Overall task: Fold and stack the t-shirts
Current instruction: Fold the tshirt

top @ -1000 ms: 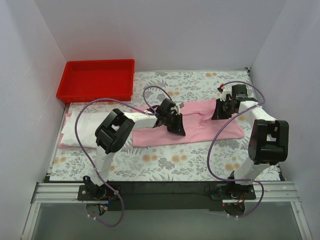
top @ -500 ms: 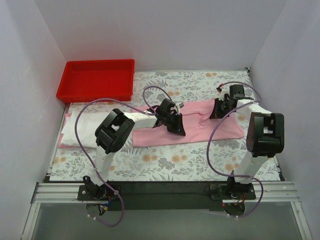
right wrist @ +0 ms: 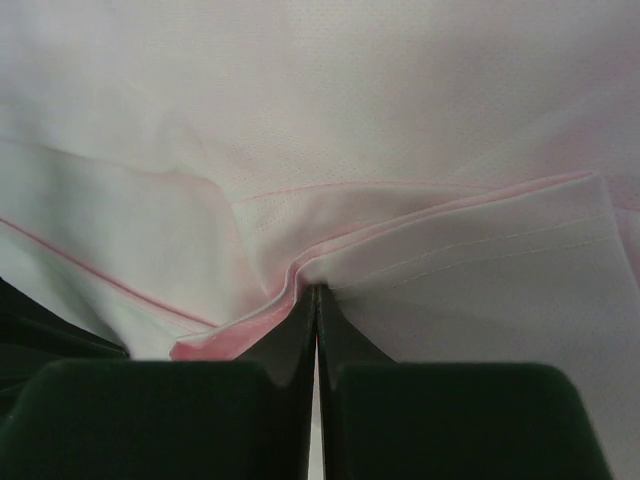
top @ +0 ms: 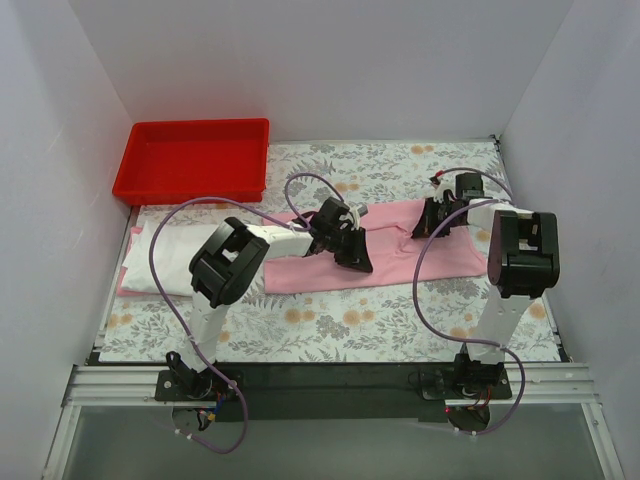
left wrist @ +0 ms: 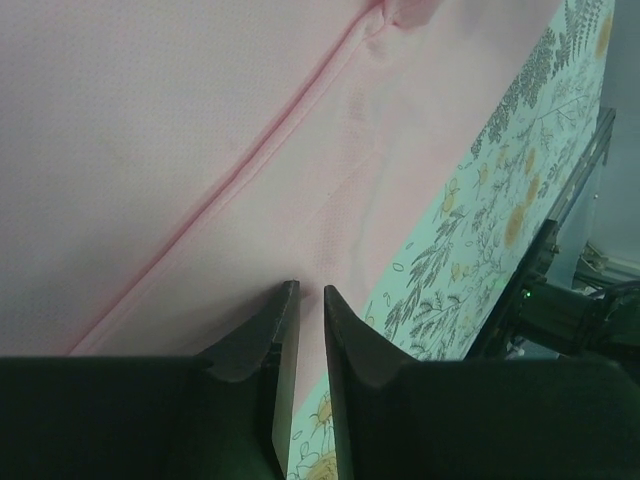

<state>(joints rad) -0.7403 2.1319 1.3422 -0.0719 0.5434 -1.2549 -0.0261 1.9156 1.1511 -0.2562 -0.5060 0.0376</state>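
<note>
**Floral Cloth Carries One Folded Shirt, One Pile, One Tray**

The table (top: 330,375) is covered by a grey floral tablecloth (top: 400,160). A pink t-shirt (top: 400,255) lies folded into a long strip on it, reaching under both the left gripper (top: 355,262) and the right gripper (top: 432,230) and filling the stretch between them. Just past the left gripper's tips the shirt's hem ends and bare floral cloth shows. Well to the left of the left gripper a folded pile (top: 170,255) rests on the cloth, white on top with a pink edge showing beneath. Beyond that pile, far from both grippers, a red tray (top: 190,125) sits at the far left corner.
</note>
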